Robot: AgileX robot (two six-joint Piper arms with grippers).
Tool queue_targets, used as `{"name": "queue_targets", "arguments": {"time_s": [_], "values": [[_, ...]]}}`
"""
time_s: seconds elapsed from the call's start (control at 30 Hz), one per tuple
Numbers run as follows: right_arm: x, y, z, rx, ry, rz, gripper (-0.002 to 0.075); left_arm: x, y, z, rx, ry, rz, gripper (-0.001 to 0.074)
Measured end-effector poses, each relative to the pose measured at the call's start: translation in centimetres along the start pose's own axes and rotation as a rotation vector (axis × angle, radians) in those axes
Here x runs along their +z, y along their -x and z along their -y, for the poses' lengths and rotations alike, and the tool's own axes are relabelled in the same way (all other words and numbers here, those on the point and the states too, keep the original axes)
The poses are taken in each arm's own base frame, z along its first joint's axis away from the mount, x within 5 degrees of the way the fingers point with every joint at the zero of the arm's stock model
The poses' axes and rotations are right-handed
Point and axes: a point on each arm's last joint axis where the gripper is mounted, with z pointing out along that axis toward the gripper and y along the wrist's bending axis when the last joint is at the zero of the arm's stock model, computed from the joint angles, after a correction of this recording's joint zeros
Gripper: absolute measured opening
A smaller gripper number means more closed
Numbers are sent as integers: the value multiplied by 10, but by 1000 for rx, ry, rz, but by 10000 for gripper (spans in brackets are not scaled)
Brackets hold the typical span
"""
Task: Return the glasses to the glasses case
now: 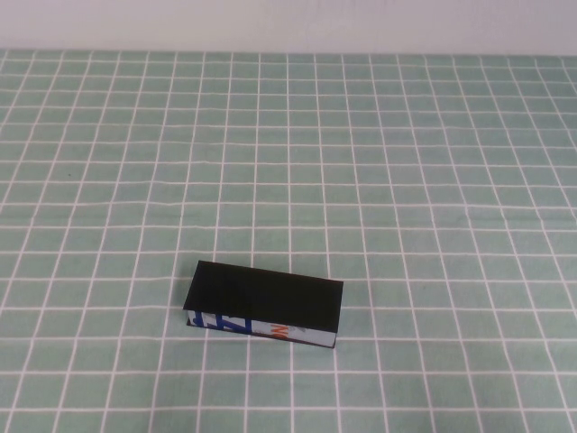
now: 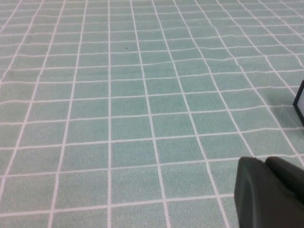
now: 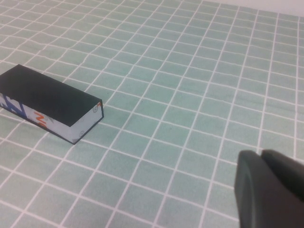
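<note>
The glasses case [image 1: 263,303], a matte black rectangular box with its lid shut, lies on the near middle of the table, its white front side with blue and orange marks facing me. It also shows in the right wrist view [image 3: 50,102], and one corner of it shows in the left wrist view [image 2: 299,99]. The glasses are not in view. My left gripper [image 2: 266,162] is shut and empty, low over the cloth to the left of the case. My right gripper [image 3: 261,155] is shut and empty, to the right of the case. Neither arm shows in the high view.
A green cloth with a white grid [image 1: 406,180] covers the whole table. A pale wall [image 1: 288,23] runs along the far edge. Nothing else stands on the cloth.
</note>
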Motion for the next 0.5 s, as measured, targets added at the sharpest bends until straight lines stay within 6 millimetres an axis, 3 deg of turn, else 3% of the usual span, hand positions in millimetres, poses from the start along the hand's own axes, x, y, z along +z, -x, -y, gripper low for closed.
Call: {"name": "queue_targets", "arguments": {"time_s": [0.5], "values": [[0,0,0,0,0,0,-11,0,0,0,-6,-2,0,-2]]}}
